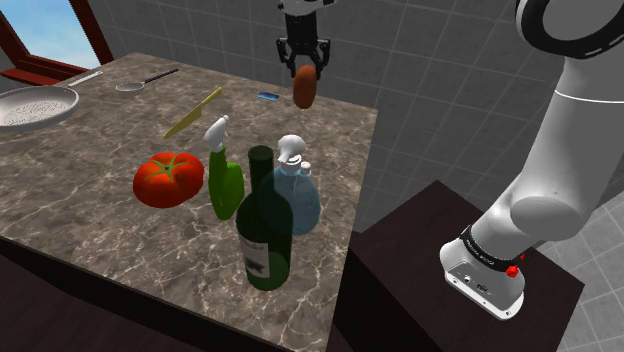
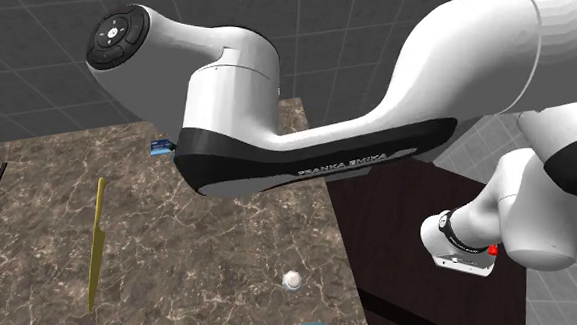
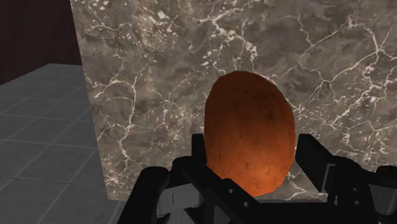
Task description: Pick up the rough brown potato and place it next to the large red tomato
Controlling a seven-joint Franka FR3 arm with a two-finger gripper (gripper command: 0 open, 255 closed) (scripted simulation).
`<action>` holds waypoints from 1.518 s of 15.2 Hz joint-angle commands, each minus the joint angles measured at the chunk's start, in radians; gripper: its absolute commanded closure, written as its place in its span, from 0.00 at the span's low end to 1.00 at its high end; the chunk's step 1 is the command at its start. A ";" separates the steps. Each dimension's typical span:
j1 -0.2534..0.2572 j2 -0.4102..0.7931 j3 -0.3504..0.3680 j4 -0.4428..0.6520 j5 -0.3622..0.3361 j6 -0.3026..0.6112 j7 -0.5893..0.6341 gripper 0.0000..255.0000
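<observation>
Hand (image 1: 304,69) clamped on orange-brown potato (image 3: 250,137) (hanging clear above the countertop (image 1: 90,215)).

Grey tiled walls (image 1: 450,90), dark marbled counter (image 1: 100,230), window (image 1: 40,25) far corner.

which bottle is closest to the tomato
The bright green spray bottle, right beside the tomato; the dark wine bottle and pale blue flask stand farther off.

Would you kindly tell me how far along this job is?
Pickup looks done: the black two-finger gripper is shut on the reddish-brown oval potato, held above the marbled brown countertop. Left: carrying it to the large red tomato and setting it beside it.
</observation>
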 commanded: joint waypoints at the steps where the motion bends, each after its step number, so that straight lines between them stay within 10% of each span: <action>1: 0.035 0.029 0.014 0.042 -0.007 -0.022 0.044 1.00; 12: 0.250 0.244 0.065 0.369 -0.057 -0.177 0.250 1.00; 16: 0.397 0.453 0.060 0.722 -0.100 -0.329 0.306 1.00; 23: 0.355 0.384 0.069 0.504 -0.084 -0.186 0.335 1.00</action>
